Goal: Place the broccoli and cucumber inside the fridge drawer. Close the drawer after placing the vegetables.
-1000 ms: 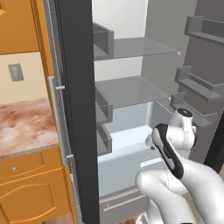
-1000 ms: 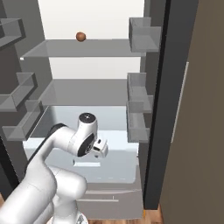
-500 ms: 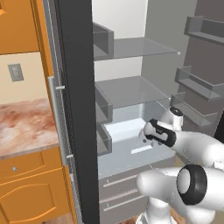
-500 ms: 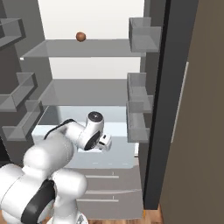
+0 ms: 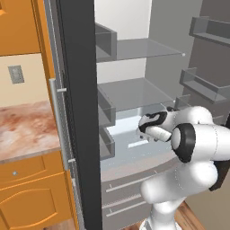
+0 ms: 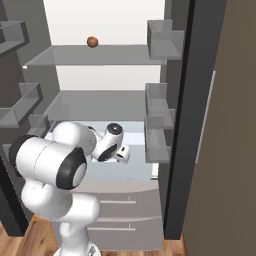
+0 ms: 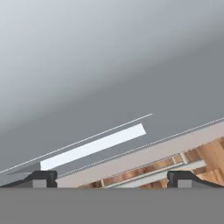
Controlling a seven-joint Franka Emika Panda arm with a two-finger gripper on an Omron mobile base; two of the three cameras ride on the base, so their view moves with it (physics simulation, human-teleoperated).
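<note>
Inside the open fridge (image 5: 134,54), all smooth grey walls and clear glass shelves, I have the arm reaching over the pale, boxy fridge drawer (image 6: 132,172), which looks pulled out. I see no broccoli or cucumber, so I cannot judge whether they are in; closing remains. My hand (image 7: 112,177) is spread wide, its dark tips holding nothing.

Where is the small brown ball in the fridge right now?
In the right base view the brown ball sits on the top glass shelf, toward its back left, well above the tool.
</note>
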